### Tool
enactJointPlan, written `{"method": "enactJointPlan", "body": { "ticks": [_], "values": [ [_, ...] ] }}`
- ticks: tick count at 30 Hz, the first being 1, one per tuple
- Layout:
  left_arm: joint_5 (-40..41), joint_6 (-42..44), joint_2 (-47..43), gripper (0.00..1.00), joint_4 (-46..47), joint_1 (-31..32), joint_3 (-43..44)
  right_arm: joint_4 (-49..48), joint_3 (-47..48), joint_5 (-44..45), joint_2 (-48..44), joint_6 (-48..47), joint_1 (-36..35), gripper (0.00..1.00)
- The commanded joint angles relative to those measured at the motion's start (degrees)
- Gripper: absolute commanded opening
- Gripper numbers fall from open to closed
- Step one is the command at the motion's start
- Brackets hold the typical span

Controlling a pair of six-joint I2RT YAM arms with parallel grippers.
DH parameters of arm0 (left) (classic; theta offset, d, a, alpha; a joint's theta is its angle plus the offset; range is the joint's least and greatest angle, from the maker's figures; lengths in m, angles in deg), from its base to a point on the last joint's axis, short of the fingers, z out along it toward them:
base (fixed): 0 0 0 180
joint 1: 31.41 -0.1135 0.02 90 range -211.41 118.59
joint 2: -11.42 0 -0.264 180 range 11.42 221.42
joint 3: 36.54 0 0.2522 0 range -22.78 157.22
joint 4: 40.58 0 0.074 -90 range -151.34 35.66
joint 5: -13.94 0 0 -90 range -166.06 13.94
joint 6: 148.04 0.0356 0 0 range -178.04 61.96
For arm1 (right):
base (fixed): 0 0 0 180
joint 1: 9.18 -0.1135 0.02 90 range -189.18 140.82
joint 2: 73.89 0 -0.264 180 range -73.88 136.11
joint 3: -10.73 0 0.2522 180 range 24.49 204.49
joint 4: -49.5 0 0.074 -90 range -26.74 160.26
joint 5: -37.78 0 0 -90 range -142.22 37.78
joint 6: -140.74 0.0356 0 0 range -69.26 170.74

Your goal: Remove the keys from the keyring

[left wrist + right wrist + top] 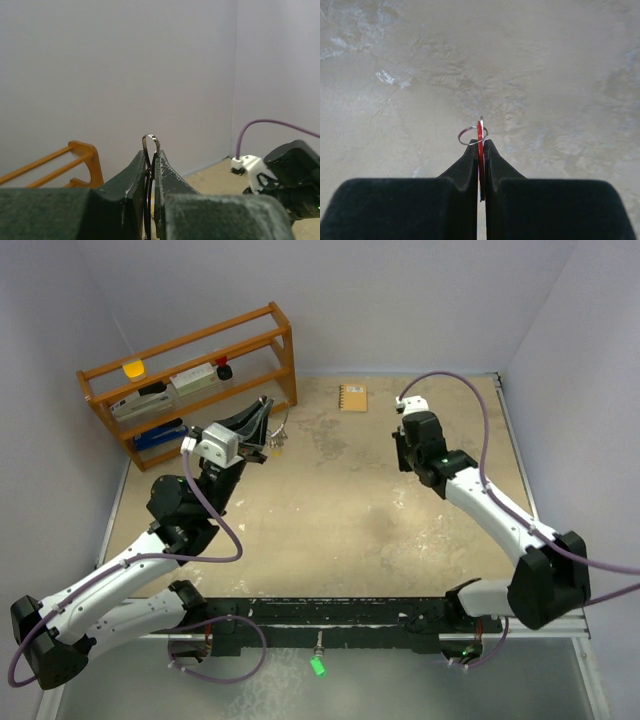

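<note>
My left gripper (152, 157) is shut on the keyring (151, 142), a thin silver wire loop whose top pokes out above the fingertips. In the top view that gripper (262, 412) is raised near the shelf, and a few silver keys (277, 436) dangle beside it. My right gripper (481, 144) is shut on the red-headed key (481, 131), seen edge-on between the pads. A small silver ring (468, 136) hangs through the key's tip. In the top view the right gripper (402, 452) hovers over the table's right half, well apart from the left one.
A wooden shelf (190, 370) with small items stands at the back left, close to the left gripper. An orange notebook (352, 397) lies at the back centre. Walls close in the table on three sides. The right arm (292, 172) shows in the left wrist view.
</note>
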Motion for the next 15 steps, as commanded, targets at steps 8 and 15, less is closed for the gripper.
{"method": "enactJointPlan", "body": {
  "ticks": [8, 15],
  "values": [
    [-2.53, -10.87, 2.21, 0.0, -9.05, -0.07, 3.64, -13.39, 0.73, -9.9, 17.81, 3.08, 3.27, 0.0],
    [-3.0, -11.33, 2.83, 0.0, -9.13, -0.07, 3.84, -15.08, 2.67, -10.15, 21.83, 2.49, 3.27, 0.49]
  ]
}}
